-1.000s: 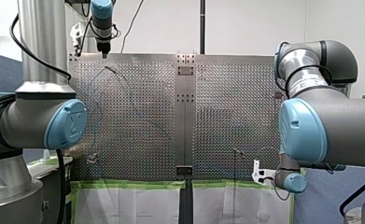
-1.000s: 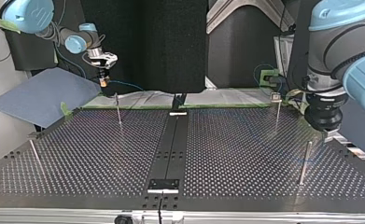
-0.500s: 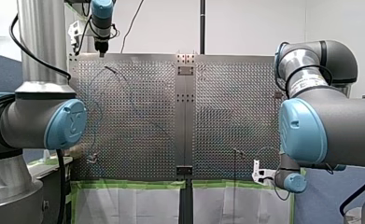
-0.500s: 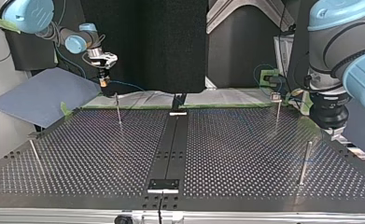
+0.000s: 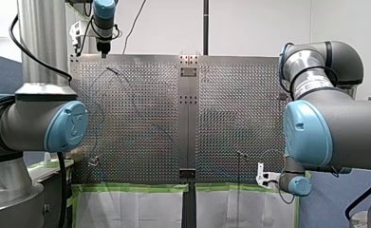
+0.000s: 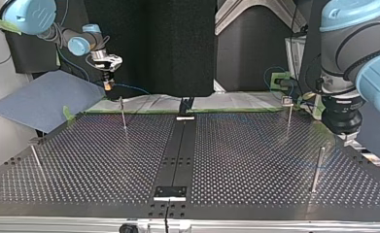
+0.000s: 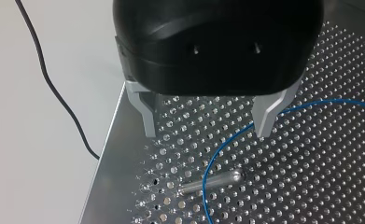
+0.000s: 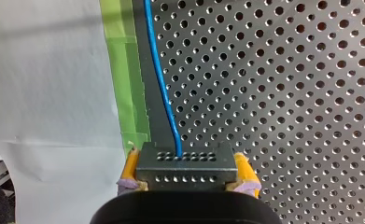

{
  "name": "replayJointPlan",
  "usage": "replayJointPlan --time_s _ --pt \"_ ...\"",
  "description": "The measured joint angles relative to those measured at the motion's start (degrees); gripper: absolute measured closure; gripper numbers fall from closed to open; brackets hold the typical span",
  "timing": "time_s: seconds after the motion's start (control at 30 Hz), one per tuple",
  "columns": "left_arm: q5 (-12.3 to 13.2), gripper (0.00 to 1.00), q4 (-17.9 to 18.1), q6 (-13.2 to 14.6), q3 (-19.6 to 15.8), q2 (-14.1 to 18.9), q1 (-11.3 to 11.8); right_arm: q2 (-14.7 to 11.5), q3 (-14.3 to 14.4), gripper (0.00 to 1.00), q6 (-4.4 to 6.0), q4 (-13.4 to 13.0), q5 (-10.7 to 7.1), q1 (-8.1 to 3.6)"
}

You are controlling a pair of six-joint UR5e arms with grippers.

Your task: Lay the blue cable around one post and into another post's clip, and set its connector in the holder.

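The blue cable (image 8: 164, 88) is seen leaving a grey connector (image 8: 185, 165), which is gripped by the right hand (image 8: 185, 170). That hand is clenched on the connector, with its yellow pads (image 8: 131, 163) pressed against the connector's two sides. Two rows of small holes are seen on the connector's face. Ahead of the hand, the cable is laid along the dark edge strip of the perforated desk (image 8: 287, 93), just beside a band of green tape (image 8: 124, 70) and a white sheet (image 8: 45, 70).

In the left wrist view, the left hand (image 7: 207, 133) is held released above a corner of the desk, its metal fingers (image 7: 265, 116) spread wide with nothing grasped. Below them the cable is seen passing close by one finger and curving across a metal post (image 7: 213, 181) near its middle. Whether cable and post touch cannot be told.

In the front view, a white label (image 5: 316, 85) is wrapped round the right arm. Its writing is too small to be read.
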Motion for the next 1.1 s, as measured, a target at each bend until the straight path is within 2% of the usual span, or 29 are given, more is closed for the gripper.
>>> replayJointPlan --time_s 0.7,0.9,1.0,1.1 --pt "0.11 0.00 0.68 0.08 -0.43 0.00 -0.30 0.00 -0.01 1.00 -0.12 0.04 0.00 -0.03" --pt "2.13 0.00 3.15 1.76 -2.75 -0.02 -1.40 0.00 0.00 1.00 -0.11 -0.03 0.00 -0.02" --pt "3.49 0.00 4.53 2.84 -4.13 -0.04 -2.57 0.00 0.01 1.00 -0.12 -0.09 0.00 0.00" --pt "4.90 0.00 5.93 2.74 -5.55 -0.26 -3.94 0.00 0.02 1.00 -0.14 -0.13 0.00 -0.01"
